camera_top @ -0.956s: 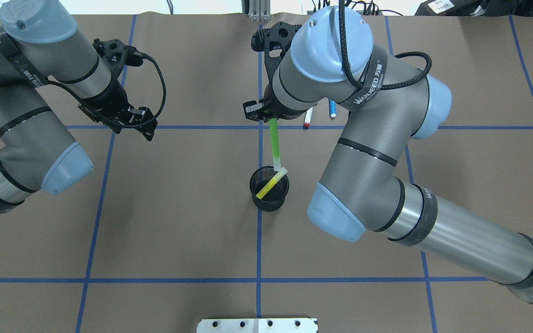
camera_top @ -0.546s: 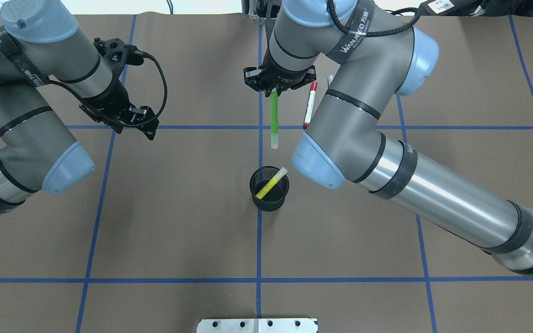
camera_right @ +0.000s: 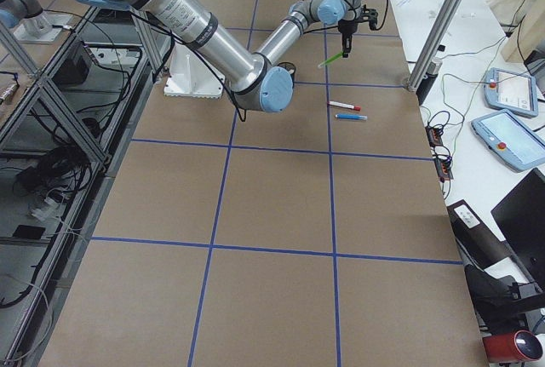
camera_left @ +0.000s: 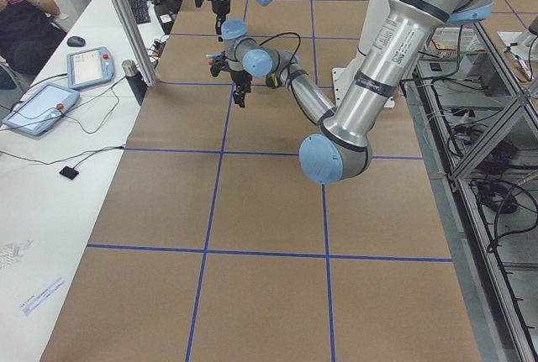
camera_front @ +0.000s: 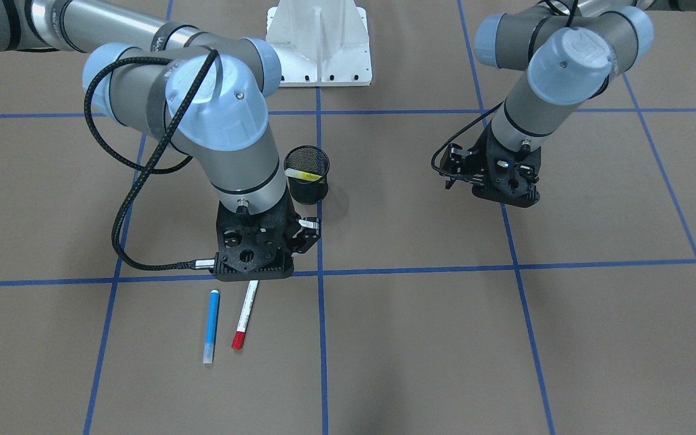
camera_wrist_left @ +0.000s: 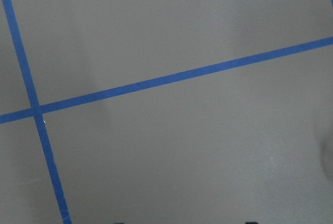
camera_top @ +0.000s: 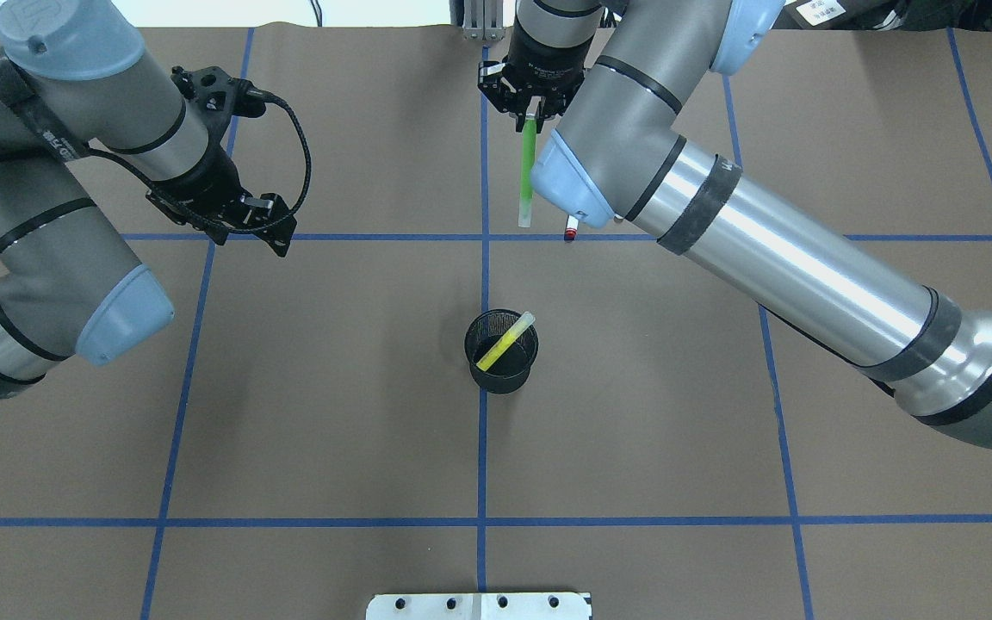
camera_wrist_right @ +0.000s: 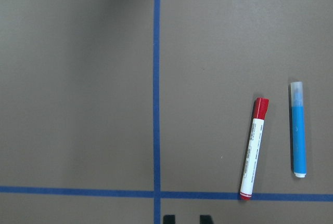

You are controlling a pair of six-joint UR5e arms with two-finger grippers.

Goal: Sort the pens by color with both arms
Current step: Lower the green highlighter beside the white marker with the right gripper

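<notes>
My right gripper [camera_top: 533, 110] is shut on the top end of the light green pen [camera_top: 528, 172], which hangs tilted above the table near the far edge; the same pen [camera_right: 332, 59] also shows in the exterior right view. On the paper just beyond it lie the blue pen [camera_front: 211, 326] and the white pen with the red cap [camera_front: 245, 314], side by side. The yellow pen [camera_top: 505, 342] leans inside the black mesh cup [camera_top: 502, 372]. My left gripper [camera_top: 276, 231] hovers open and empty over a blue tape crossing at the left.
Blue tape lines [camera_top: 483, 448] divide the brown paper into squares. The white base pedestal [camera_front: 319, 54] stands at the robot's side of the table. A person and tablets [camera_left: 42, 106] are at a side table beyond the far edge.
My right arm has carried the green pen from over the cup's rim toward the far edge of the table. The left arm has stayed put.
</notes>
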